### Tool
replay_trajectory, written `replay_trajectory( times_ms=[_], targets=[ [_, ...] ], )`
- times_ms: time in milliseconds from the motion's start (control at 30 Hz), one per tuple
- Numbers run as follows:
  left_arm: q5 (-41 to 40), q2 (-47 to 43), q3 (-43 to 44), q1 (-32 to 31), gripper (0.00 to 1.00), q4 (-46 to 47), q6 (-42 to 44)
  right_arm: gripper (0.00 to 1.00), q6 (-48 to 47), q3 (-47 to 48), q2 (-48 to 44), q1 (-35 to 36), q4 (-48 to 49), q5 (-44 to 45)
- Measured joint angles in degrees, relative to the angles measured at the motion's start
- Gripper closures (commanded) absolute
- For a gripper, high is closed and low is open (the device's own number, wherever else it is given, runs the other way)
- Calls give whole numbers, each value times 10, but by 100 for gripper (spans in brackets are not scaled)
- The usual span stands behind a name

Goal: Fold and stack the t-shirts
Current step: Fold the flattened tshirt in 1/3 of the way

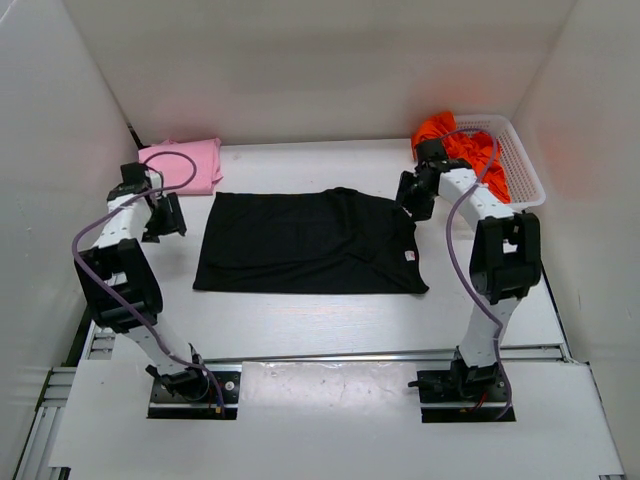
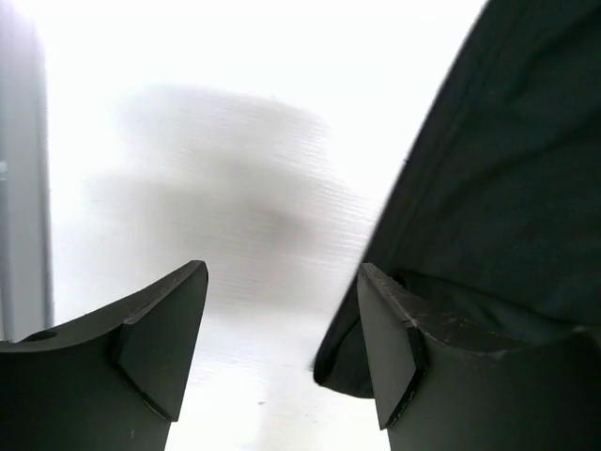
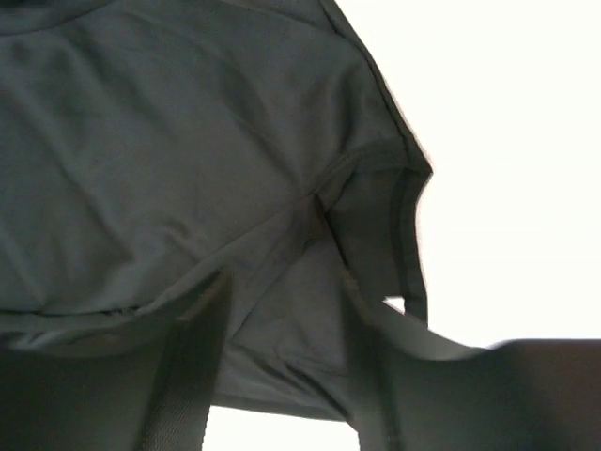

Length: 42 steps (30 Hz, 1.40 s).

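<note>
Our left gripper [image 2: 282,274] hangs open with nothing between its fingers, over bare table [image 1: 300,325] just beside the left edge of the black t-shirt [image 1: 300,242]; the cloth's edge lies close by the right finger. Our right gripper [image 3: 282,376] also has its fingers spread, above a sleeve at the shirt's right end, and we cannot tell whether they touch the fabric. The black shirt lies flat between both grippers. Farther back, the pink t-shirt [image 1: 188,163] sits folded at the far left, and the orange-red t-shirt [image 1: 462,148] lies crumpled in the white mesh basket [image 1: 527,172] at the far right.
</note>
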Motion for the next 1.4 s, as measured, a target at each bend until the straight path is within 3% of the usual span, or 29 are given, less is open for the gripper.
replay_trajectory(
  times_ms=[100,267,400,633,767,800,900,933,1000,1067,1133,1400],
  targets=[
    [12,-12,-1,14,23,-14,0,32,-5,-21,-40,0,-12,4],
    [30,-49,-109,-2,23,-44,0,16,-11,-155,-173,-2,-23,4],
    [49,-44,-177,-5,23,-77,0,16,-11,-268,-229,-7,-32,-3],
    [90,-30,-164,-6,22,-75,0,16,3,-401,-249,-25,-4,-59],
    [101,-1,-151,-8,32,-72,-1,19,21,-415,-242,-39,36,-78],
    [101,4,-146,-8,42,-76,-1,19,26,-417,-236,-44,50,-81],
    [106,14,-141,-7,62,-78,-5,38,45,-418,-228,-60,65,-94],
    [108,18,-139,-7,76,-77,-3,45,52,-419,-223,-65,74,-96],
    [114,23,-138,-7,87,-76,-3,64,65,-417,-211,-74,88,-102],
    [121,25,-137,-7,90,-77,-4,86,70,-416,-200,-80,97,-111],
    [123,25,-137,-7,90,-78,-4,98,77,-416,-191,-81,111,-120],
    [92,-14,-169,-7,90,-76,-4,100,82,-457,-243,-81,111,-122]
  ],
)
